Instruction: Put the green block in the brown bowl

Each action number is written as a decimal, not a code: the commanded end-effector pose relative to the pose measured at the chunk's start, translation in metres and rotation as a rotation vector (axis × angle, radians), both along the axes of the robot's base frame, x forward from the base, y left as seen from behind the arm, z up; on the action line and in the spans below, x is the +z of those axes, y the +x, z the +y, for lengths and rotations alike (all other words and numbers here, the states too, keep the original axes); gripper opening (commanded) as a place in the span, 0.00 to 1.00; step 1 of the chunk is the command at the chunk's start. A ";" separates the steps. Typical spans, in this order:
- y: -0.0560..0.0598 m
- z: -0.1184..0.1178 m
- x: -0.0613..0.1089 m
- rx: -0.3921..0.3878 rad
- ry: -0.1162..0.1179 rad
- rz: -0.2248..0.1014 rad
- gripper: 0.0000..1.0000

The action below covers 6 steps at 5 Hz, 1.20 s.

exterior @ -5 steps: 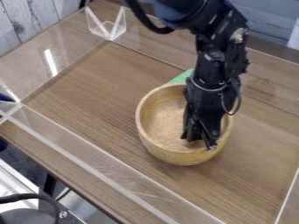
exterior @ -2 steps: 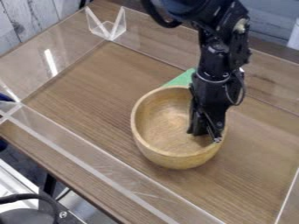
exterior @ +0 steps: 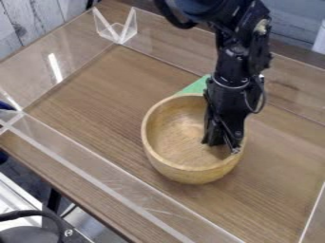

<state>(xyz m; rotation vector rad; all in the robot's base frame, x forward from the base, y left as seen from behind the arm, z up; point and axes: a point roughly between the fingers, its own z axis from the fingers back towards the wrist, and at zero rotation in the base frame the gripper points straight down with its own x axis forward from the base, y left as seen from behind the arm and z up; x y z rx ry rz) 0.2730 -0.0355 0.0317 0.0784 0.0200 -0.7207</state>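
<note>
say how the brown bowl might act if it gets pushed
The brown bowl will likely keep its shape, since its wooden walls look thick and rigid. Its rounded sides suggest it could rock or tip if pushed high on the rim.

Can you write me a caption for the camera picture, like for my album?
Robot gripper at the brown bowl, green block behind it.
</note>
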 end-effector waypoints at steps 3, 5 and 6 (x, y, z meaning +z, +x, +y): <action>0.004 -0.003 0.004 0.029 -0.022 -0.060 0.00; 0.003 0.000 0.014 0.041 -0.045 -0.082 0.00; 0.001 0.002 0.015 0.051 -0.060 -0.091 0.00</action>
